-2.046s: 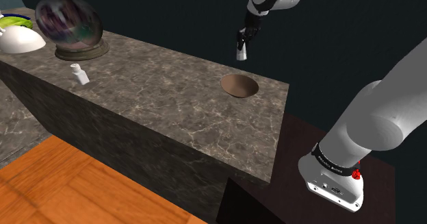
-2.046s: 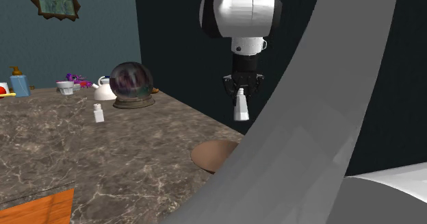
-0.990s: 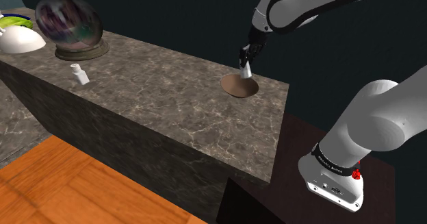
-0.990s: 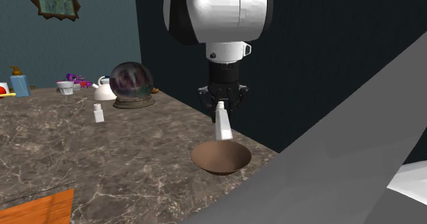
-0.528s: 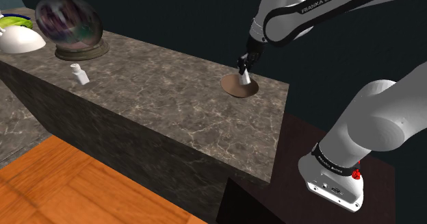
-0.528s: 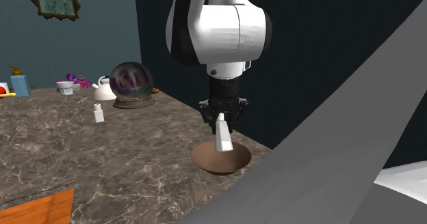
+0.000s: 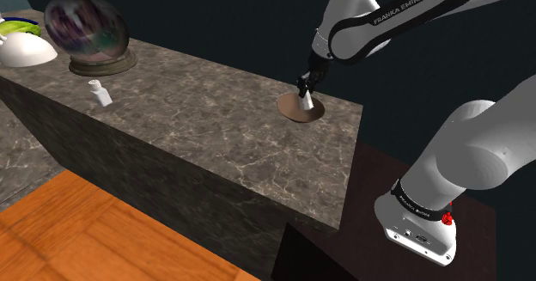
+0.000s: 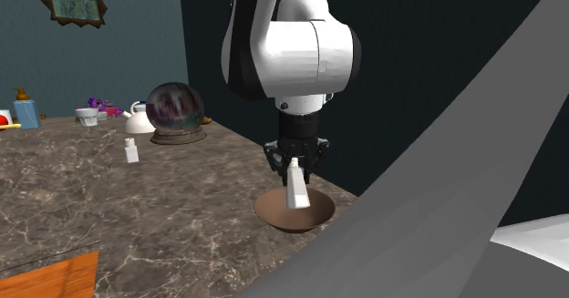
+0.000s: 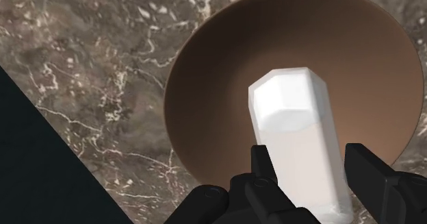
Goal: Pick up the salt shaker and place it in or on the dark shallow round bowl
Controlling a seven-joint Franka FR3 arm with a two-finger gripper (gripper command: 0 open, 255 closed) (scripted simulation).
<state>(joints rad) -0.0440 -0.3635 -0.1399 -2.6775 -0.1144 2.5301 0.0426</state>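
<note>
My black gripper [image 7: 305, 88] [image 8: 294, 165] [image 9: 311, 166] is shut on a white, faceted salt shaker [image 7: 303, 104] [image 8: 297, 187] [image 9: 298, 137]. The shaker hangs slightly tilted from the fingers [image 9: 264, 162], right over the brown shallow round bowl [image 7: 289, 109] [image 8: 272, 215] [image 9: 219, 85]. Its lower end dips inside the bowl's rim; whether it touches the bottom I cannot tell. The bowl sits on the marble counter [image 7: 197, 90] near the corner nearest the stand.
A second small white shaker [image 7: 100, 92] [image 8: 131, 149] stands farther along the counter. Beyond it are a glass globe on a base [image 7: 88, 30] [image 8: 175, 109] and a white teapot [image 8: 139, 120]. The counter drops off just past the bowl.
The arm has come down and a little sideways with the shaker, from well above the counter to just over the bowl. The grip has stayed shut.
</note>
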